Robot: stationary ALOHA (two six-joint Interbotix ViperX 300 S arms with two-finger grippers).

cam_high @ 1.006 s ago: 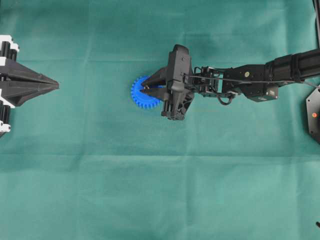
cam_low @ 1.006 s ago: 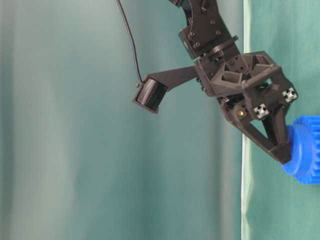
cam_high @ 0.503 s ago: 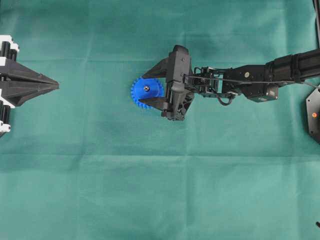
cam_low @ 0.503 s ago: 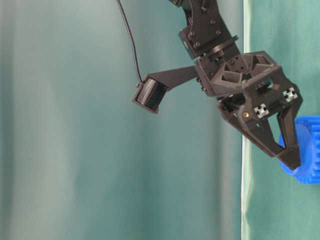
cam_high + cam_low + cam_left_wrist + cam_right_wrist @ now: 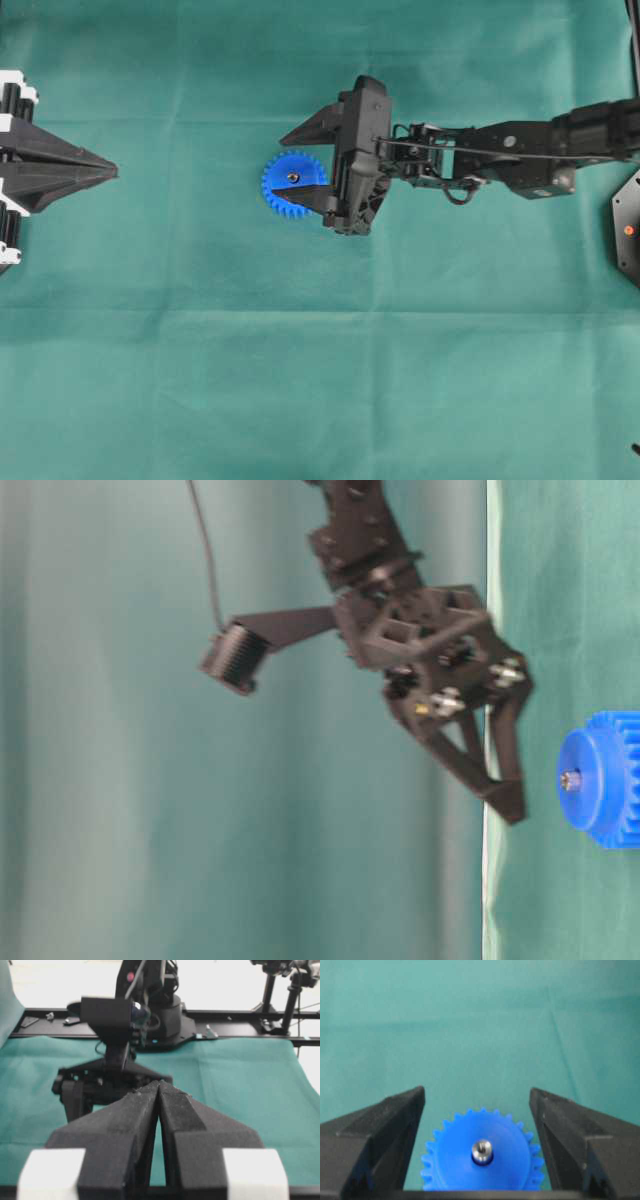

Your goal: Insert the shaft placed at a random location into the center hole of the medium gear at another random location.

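One pin, one hole, and they're together: the shaft stands in the center hole of the gear, its silvery tip poking just proud of the blue hub. The gear lies flat on the green bench, a little left of middle in the overhead view.

Right pincer now, jaws flung wide, one either side of the gear and holding nothing. From table level its tips hang clear above the blue face, apart from it. By my reading the insertion looks done, so the danger is all in the getaway.

What could spoil it? In the overhead view one jaw tip overlaps the gear's toothed rim. A sideways swing at this height could clip those teeth and shove the gear across the cloth. A dip could knock the pin's tip and tilt or pop it. How deep the shaft sits I can't tell, so a jolt may matter. A straight lift away looks safest.

Left pincer, far left, jaws pressed together, empty, well apart from it all.
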